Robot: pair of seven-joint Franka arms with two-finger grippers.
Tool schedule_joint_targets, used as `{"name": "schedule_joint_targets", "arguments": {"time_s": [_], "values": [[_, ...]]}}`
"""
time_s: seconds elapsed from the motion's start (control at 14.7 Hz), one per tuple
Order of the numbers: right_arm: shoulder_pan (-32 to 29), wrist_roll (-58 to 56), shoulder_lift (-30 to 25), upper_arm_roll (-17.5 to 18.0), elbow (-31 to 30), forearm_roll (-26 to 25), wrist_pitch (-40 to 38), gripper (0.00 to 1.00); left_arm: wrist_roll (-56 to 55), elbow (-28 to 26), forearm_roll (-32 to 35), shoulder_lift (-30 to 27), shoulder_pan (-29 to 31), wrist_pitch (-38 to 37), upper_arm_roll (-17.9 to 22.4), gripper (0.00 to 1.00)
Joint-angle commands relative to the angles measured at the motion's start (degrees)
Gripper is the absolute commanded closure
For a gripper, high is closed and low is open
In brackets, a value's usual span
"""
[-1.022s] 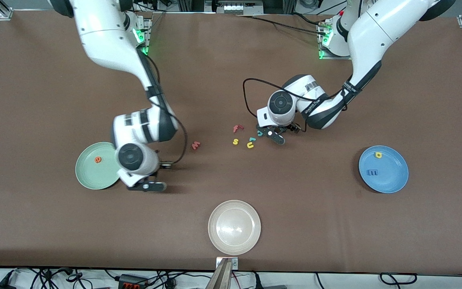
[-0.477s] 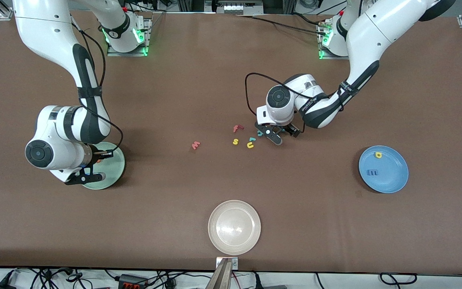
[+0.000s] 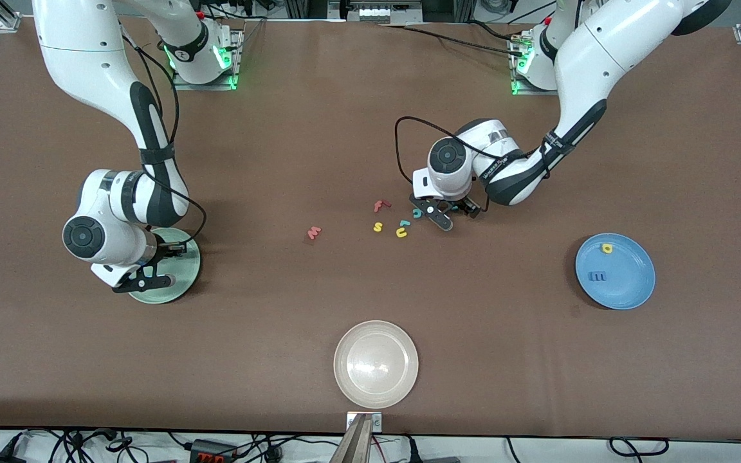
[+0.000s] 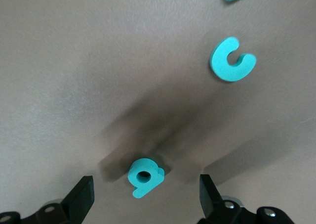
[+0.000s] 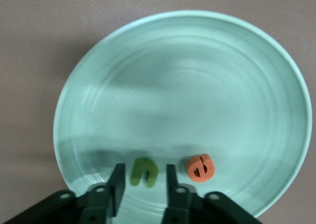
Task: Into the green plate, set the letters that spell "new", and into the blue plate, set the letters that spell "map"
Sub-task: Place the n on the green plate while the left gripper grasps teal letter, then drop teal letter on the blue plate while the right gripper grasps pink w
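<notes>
My right gripper (image 5: 144, 182) hangs open low over the green plate (image 5: 197, 85). A dark green "n" (image 5: 143, 173) lies on the plate between its fingers, apart from both. An orange "e" (image 5: 200, 167) lies beside it. My left gripper (image 4: 146, 197) stands open around a teal "a" (image 4: 144, 177) on the table, touching neither finger. In the front view the salmon "w" (image 3: 314, 233) lies on the table between the two arms. The blue plate (image 3: 628, 283) holds a yellow "p" (image 3: 607, 248) and a blue "m" (image 3: 597, 276).
A red "f" (image 3: 381, 206), yellow "s" (image 3: 377, 226), yellow "u" (image 3: 401, 233) and teal "c" (image 4: 232, 60) lie close beside the left gripper (image 3: 431, 214). A whitish beige plate (image 3: 375, 364) sits near the table's front edge.
My right gripper swung from beside the green plate to over it, then its fingers parted and let go of the "n". The left gripper stayed at the letter cluster.
</notes>
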Motion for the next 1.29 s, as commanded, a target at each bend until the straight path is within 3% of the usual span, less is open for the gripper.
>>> {"name": "schedule_joint_targets", "arguments": {"time_s": [0.0,0.14,0.41,0.61,0.75,1.02,1.23], "values": [[1.9,1.53,-3.73,-0.09,0.03,-0.02,-2.07,0.0,0.56,-0.82,3.91,-0.39,0.15,1.03,0.26,0.33],[5.4,7.48,-5.05,0.0,1.51,0.33,-4.01,0.0,0.65,-0.56,4.01,0.05,0.15,1.12,0.26,0.55],[12.17,30.23,-4.27,0.27,3.02,0.77,-3.75,0.0,1.0,-0.29,4.1,-0.04,-0.03,1.04,0.17,0.82],[16.75,44.65,-1.9,0.35,3.63,4.0,-3.31,0.0,1.18,0.14,4.1,-0.65,0.32,0.51,0.08,0.83],[18.6,52.73,1.17,0.35,7.13,6.47,-3.48,0.0,1.18,2.07,4.01,-1.79,1.11,-1.85,-0.27,0.83],[22.99,67.61,6.18,0.44,11.78,6.48,-3.13,0.0,7.12,10.4,3.39,-3.03,8.39,-17.64,-4.57,0.83],[25.45,74.21,9.53,0.44,15.84,6.48,-3.05,0.0,16.98,18.5,3.13,-2.5,12.78,-26.54,-4.05,0.82]]}}
